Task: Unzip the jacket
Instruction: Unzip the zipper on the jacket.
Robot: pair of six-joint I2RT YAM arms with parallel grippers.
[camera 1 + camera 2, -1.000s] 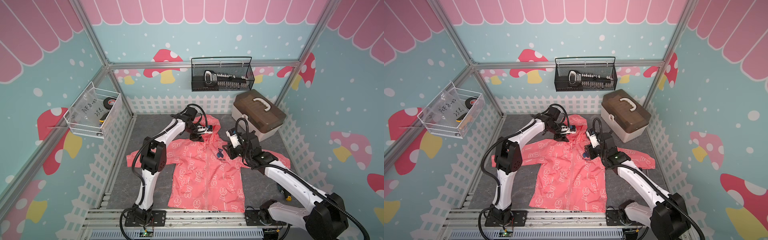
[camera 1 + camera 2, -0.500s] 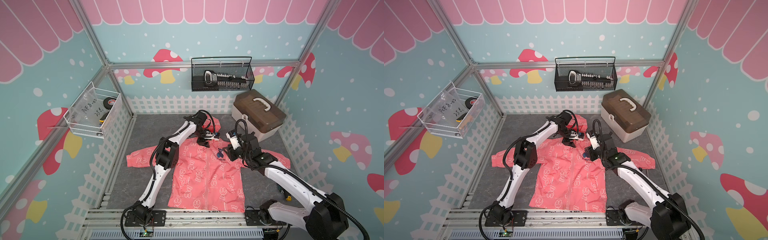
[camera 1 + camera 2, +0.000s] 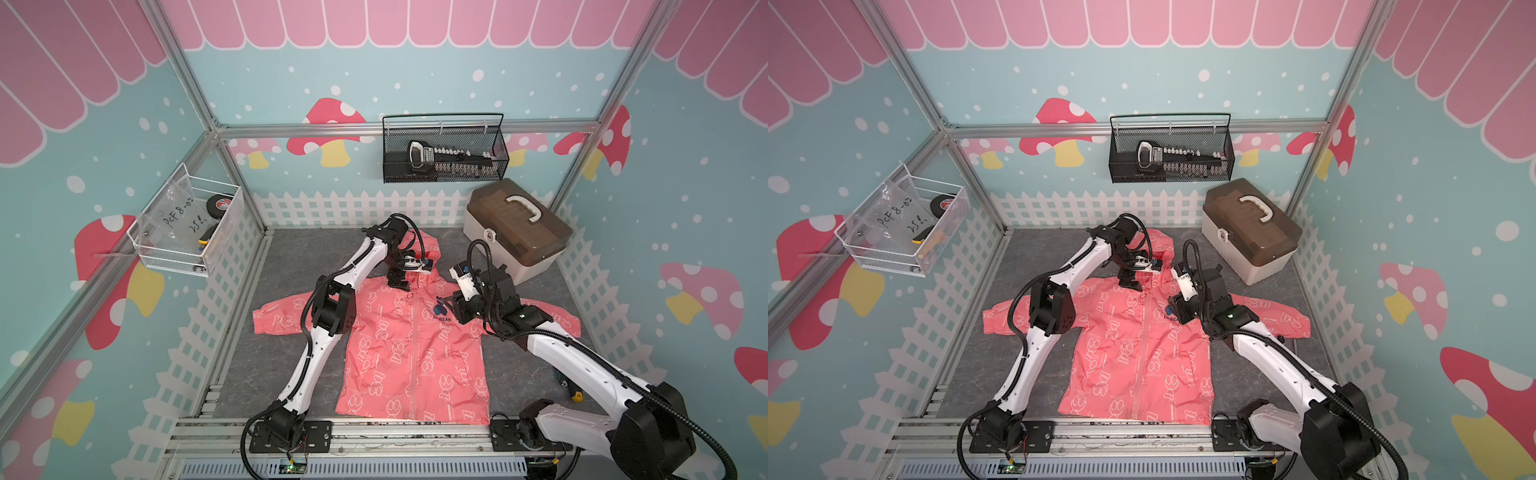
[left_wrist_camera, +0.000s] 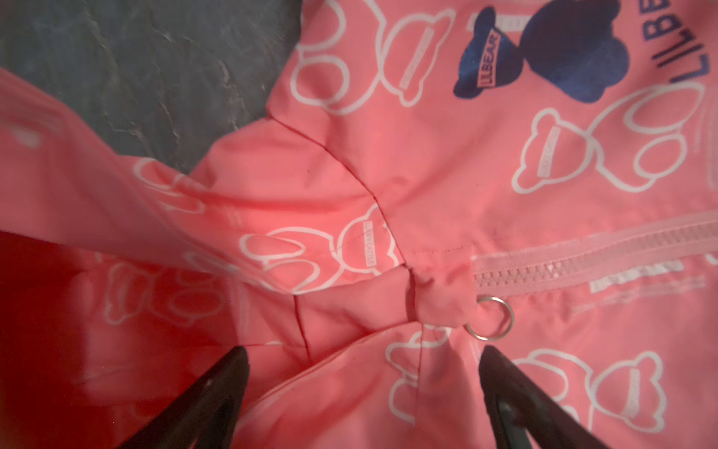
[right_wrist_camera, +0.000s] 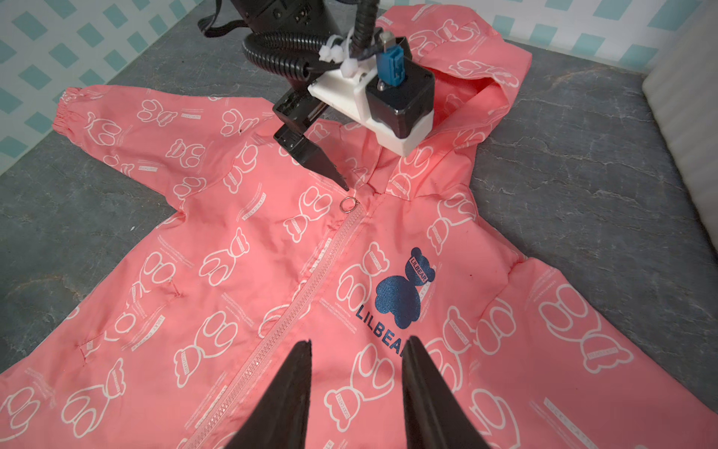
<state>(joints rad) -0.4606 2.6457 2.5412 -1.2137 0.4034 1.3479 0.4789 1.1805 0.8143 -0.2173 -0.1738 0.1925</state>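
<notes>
On gray mat (image 3: 291,257), left pincer (image 4: 363,352) points down, agape, at jacket (image 3: 411,353).

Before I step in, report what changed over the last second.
The left gripper moved off the hood toward the collar, its elbow swinging in toward the jacket; its jaws stand open beside the ring pull, holding nothing. The right gripper, the jacket and the closed zipper stayed put.

Grey stone-patterned tabletop (image 3: 291,266) bears the jacket (image 3: 395,353) and a lidded box (image 3: 519,239).
</notes>
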